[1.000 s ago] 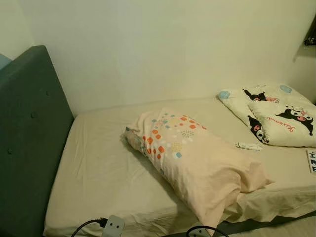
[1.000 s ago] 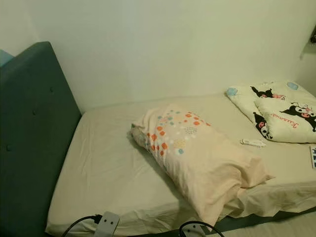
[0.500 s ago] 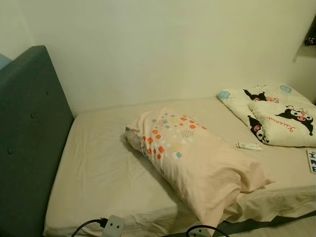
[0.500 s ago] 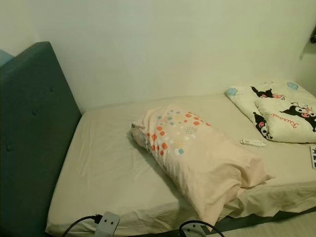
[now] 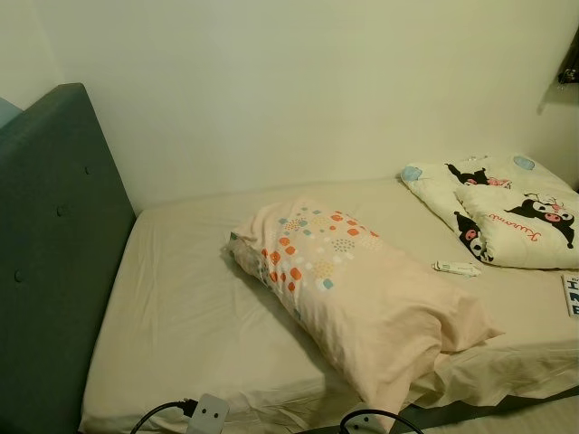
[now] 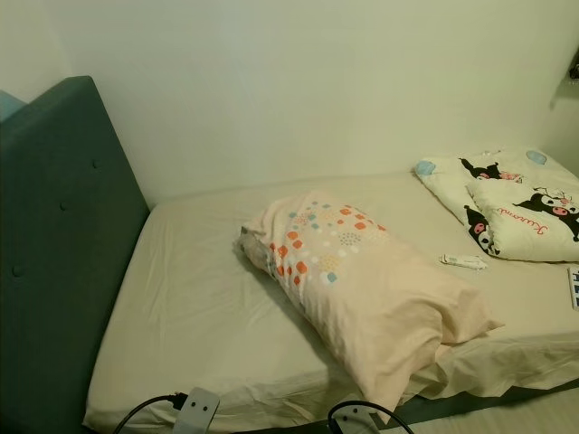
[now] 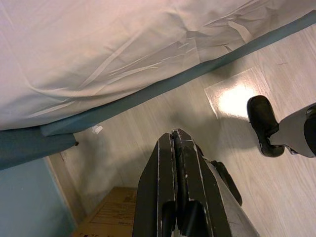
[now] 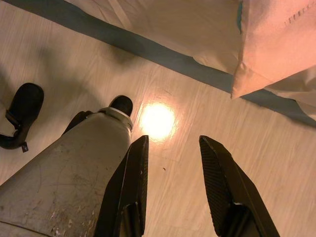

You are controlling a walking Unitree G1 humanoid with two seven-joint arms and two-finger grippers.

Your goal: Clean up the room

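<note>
Landmark: bed (image 5: 190, 316), against the wall, headboard (image 5: 50, 262) on its left end.

Change over the last second: almost none. The whole head view has drifted by a hair; nothing on the bed has moved. Reading: robot stands at the bed's near edge, no pick begun, tidy-up still all to do here.

Items, largest first:
- Pillow (image 5: 357, 294), peach with coloured dots. Lies skewed across the middle of the bed, its loose case end hanging over the near edge. Judged the main thing to straighten, probably toward the headboard.
- Blanket (image 5: 502, 208), cartoon print, bunched at the bed's far right end.
- Book (image 5: 571, 295), cut off at the frame edge, on the bed near the blanket's near side.
- Tube (image 5: 455, 268), small, white, on the sheet between pillow and blanket, apart from both.
- Part of the robot's own arm with black cable, in front of the bed's near edge.

Arms: both hang idle beside the bed, over the floor.
- Left gripper (image 7: 176, 143): fingers pressed together, empty.
- Right gripper (image 8: 173, 163): fingers spread, nothing between them.
</note>
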